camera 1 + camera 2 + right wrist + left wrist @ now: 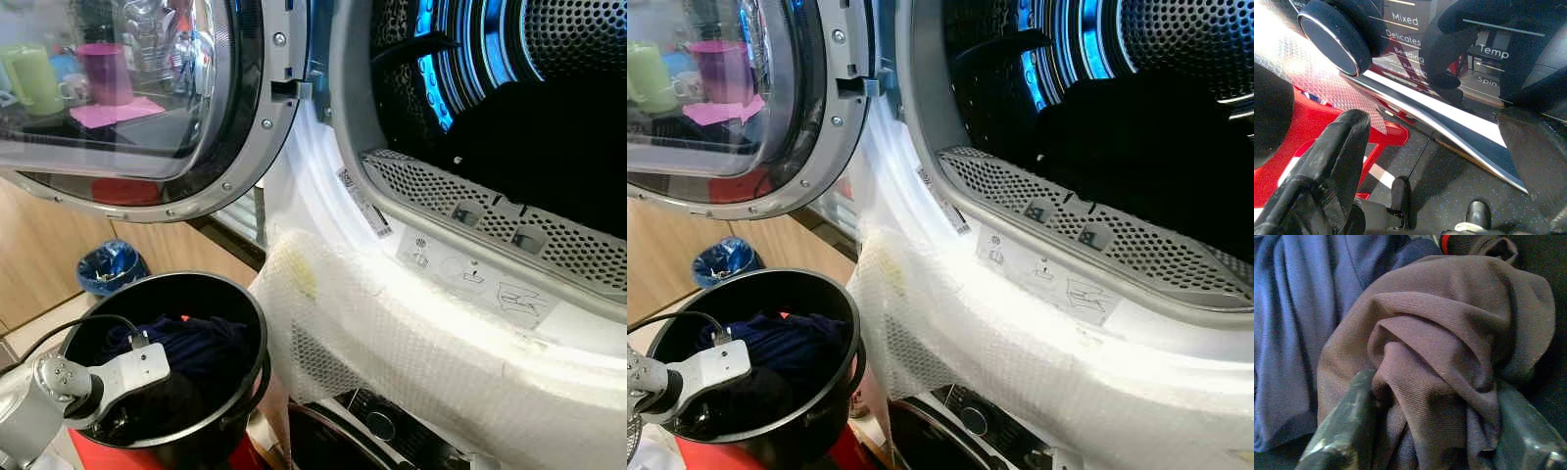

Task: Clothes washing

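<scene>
The left claw (pixel 1432 431), sunk in the black bucket (pixel 240 318) at near left, has a bunched brown-grey garment (pixel 1449 342) between its open fingers. The open drum (pixel 509 108) lies up and far right. The right claw (pixel 1440 171) hangs with fingers parted beside the control panel (pixel 1449 49).

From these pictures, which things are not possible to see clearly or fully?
- Bottom of the black bucket: covered by the dark blue clothes and the left arm in the eye views.
- Deep part of the drum: too dark to tell if anything lies inside.
- Left end effector: its fingertips are buried in the brown cloth, left wrist view.
- Dial labels: partly cut off, right wrist view.
</scene>
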You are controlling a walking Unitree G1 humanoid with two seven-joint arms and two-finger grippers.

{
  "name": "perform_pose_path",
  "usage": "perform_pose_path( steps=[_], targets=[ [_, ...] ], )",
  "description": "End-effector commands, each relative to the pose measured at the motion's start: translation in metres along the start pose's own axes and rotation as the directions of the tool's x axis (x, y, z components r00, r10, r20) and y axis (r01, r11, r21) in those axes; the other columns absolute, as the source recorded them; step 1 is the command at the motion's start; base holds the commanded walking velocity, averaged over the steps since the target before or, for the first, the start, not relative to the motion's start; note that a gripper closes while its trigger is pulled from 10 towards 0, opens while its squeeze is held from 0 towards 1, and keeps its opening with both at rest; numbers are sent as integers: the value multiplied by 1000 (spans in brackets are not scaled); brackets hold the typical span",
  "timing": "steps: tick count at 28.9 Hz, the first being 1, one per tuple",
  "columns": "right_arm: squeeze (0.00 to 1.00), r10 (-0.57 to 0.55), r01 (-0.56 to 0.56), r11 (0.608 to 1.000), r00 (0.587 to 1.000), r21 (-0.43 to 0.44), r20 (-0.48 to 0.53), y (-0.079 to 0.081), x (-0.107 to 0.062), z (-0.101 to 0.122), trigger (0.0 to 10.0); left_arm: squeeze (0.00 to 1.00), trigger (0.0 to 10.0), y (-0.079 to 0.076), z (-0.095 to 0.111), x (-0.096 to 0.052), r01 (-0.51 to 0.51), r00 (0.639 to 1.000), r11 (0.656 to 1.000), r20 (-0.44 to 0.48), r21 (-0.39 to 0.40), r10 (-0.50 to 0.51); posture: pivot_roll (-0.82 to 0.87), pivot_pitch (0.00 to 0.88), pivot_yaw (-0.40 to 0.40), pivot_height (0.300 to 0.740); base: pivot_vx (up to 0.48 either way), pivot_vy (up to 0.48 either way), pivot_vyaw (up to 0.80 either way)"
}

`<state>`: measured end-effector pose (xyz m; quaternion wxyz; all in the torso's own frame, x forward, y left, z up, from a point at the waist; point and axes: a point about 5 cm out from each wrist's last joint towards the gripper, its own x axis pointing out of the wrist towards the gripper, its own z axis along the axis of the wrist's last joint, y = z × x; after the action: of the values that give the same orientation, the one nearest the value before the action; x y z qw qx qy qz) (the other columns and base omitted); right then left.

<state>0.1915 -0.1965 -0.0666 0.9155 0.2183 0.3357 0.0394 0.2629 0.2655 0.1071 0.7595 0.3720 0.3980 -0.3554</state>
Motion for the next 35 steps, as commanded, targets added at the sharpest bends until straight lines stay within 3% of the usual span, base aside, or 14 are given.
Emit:
perform_pose_path(
  steps=[1, 22, 30, 33, 35],
  targets=[
    [0, -28, 28, 1000, 999, -13, 21, -8, -2, 9, 10000, 0, 0, -5, -4, 2, 20, 999, 1000, -40, 15, -20, 321, 73, -85, 740, 0, 0, 0],
    [0, -6, 6, 1000, 1000, -27, 4, -3, 1, 8, 10000, 0, 0, 0, -6, -11, 27, 999, 999, -46, 27, -26, 341, 44, -84, 740, 0, 0, 0],
    [0, 2, -2, 1000, 1000, -28, -2, 1, 4, 9, 10000, 0, 0, 10, -10, -30, -24, 997, 999, -70, 36, 27, 365, 45, -85, 740, 0, 0, 0],
    [0, 5, -5, 1000, 1000, -27, -2, 2, 4, 9, 10000, 0, 0, 20, -5, -47, -63, 995, 996, -72, 60, 67, 369, 48, -86, 740, 0, 0, 0],
    [0, 5, -5, 1000, 1000, -26, -3, 2, 5, 9, 10000, 0, 0, 34, 11, -69, -121, 993, 989, -7, 86, 122, 376, 50, -84, 740, 0, 0, 0]
  ],
)
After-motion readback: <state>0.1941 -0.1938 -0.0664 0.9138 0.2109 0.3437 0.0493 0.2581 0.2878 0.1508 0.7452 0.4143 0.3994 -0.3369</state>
